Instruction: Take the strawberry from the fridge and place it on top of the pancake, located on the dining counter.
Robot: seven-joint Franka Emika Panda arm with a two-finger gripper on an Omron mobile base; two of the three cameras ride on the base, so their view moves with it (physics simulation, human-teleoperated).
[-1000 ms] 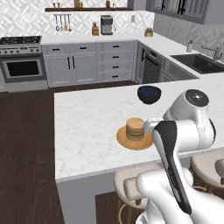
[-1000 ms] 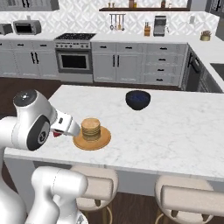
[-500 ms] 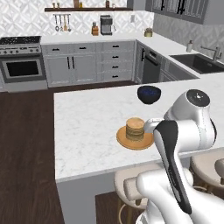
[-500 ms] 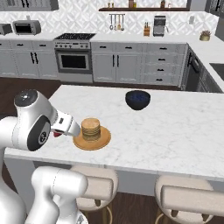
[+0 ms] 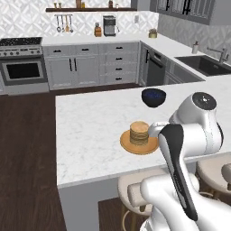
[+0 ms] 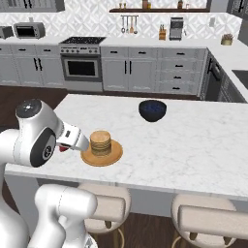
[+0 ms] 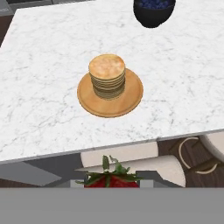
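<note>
The pancake (image 7: 107, 75) is a small tan stack on an orange-brown plate (image 7: 87, 103), near the front edge of the white marble dining counter (image 7: 43, 87). The red strawberry (image 7: 111, 180) with green leaves sits at the bottom middle of the hand view, held in front of the counter's edge and short of the stack. In the right base view my gripper (image 6: 65, 145) is shut on the strawberry (image 6: 62, 148), just left of the pancake (image 6: 100, 142). In the left base view the pancake (image 5: 139, 131) lies just left of my forearm. The fridge is out of view.
A dark blue bowl (image 6: 152, 110) stands on the counter beyond the plate, also in the hand view as the bowl (image 7: 153, 11). Padded stools (image 6: 208, 220) stand under the counter's front edge. Grey cabinets and an oven (image 5: 22, 70) line the far wall.
The hand with the strawberry has stayed in place; the grip has not changed. Pancake, plate and bowl are where they were.
</note>
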